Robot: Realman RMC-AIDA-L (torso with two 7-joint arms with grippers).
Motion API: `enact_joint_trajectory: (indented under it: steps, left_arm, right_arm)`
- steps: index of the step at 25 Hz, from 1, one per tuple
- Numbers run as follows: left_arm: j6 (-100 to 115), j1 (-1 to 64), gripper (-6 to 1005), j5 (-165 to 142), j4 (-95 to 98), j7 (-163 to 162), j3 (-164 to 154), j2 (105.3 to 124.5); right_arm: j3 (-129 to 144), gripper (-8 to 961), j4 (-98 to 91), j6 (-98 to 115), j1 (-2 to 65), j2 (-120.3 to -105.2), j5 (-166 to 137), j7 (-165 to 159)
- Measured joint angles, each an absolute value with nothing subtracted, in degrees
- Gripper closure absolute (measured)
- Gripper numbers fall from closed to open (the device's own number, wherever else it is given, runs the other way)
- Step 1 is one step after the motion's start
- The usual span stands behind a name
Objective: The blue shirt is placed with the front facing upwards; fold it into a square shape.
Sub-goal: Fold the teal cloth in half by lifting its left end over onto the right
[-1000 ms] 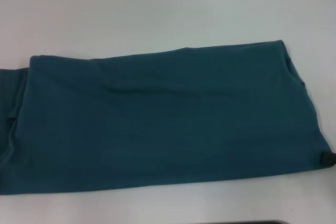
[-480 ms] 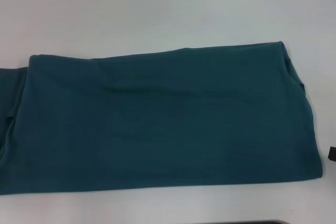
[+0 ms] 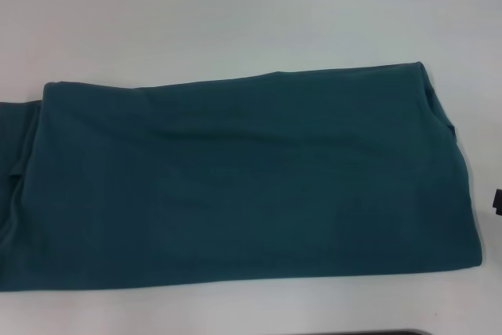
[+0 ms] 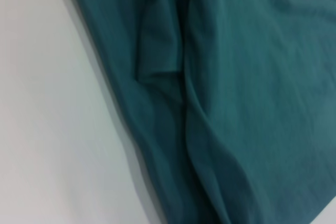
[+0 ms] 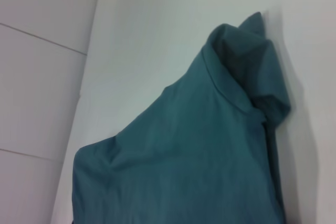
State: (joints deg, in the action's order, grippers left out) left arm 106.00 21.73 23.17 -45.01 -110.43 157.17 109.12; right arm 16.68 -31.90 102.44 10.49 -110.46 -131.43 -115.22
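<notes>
Clearly, the large dark teal-blue cotton shirt (image 3: 251, 182) lay flat on the white table (image 3: 235, 13) as a long wide band, its plain side up, running off your left edge and ending at a bunched fold on your right. No lettering showed. In the right wrist view that end (image 5: 247, 66) stood up in a loose peak with a ribbed seam (image 5: 231, 95) across it; in the left wrist view a tucked-under flap (image 4: 157, 51) made a ridge beside the shirt's edge.

Only a dark sliver of the right gripper (image 3: 497, 199) showed at the frame edge, just off the cloth, so you could not tell whether its fingers were spread or pressed together. The left gripper was out of sight in every view, and its state could not be told either.

Judging by the band shape, the crosswise fold was what remained. To do it well, you would have wanted both corners of one short end pinched through every layer, the bunched peak flattened first, then the end lifted low and carried evenly so that the edges met squarely.
</notes>
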Motion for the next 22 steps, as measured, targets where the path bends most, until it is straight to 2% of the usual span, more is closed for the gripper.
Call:
enact_joint_trajectory:
  steps: [9, 18, 22]
  left_arm:
    - [106.19, 22.5, 875, 23.27, -45.41, -112.41, 157.3, 109.08]
    - [106.84, 23.54, 848, 23.24, -45.99, -113.01, 157.07, 108.99]
    - [106.75, 24.18, 768, 23.2, -46.86, -113.35, 157.14, 108.45]
  right_arm:
    - [16.41, 497, -31.91, 102.09, 11.71, -109.84, -131.33, -116.19]
    - [16.34, 497, -31.91, 101.67, 12.38, -109.6, -131.26, -116.59]
    - [15.86, 497, -31.91, 101.36, 12.84, -109.48, -131.19, -116.62]
